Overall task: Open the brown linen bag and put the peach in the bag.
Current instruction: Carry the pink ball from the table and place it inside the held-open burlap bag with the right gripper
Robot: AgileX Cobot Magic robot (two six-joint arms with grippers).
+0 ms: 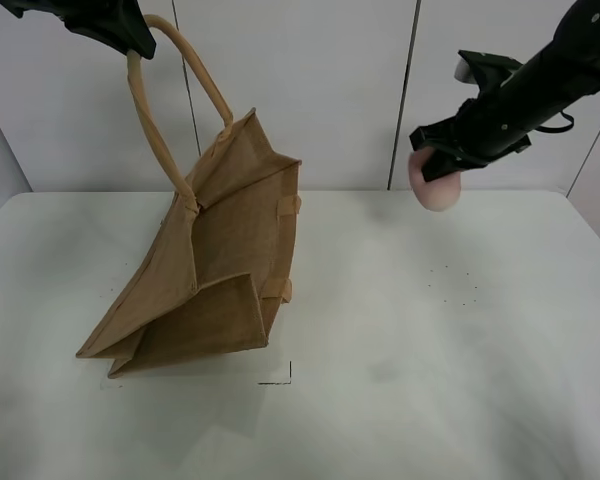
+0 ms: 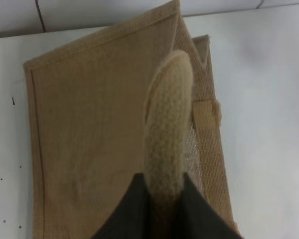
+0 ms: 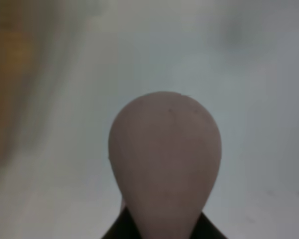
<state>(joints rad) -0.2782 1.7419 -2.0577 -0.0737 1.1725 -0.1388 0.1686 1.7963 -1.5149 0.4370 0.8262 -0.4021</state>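
Exterior high: tan coarse-woven jute bag, loop handle pinched by left tool.
Right tool: dull-pink round peach gripped; bag lies to its left & lower.

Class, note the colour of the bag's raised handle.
Light tan handle, clearest in the left wrist view.

A: Free room?
B: Right half of table, far edge to near edge: open. Air btwn the peach in right pincer and brown linen bag is unblocked.
A: Obstacles?
B: Bag itself, left-centre, tilted, base near the near-left corner. Left pincer pinches one handle over the far-left corner, so that arm blocks there. Mouth width: can't tell.
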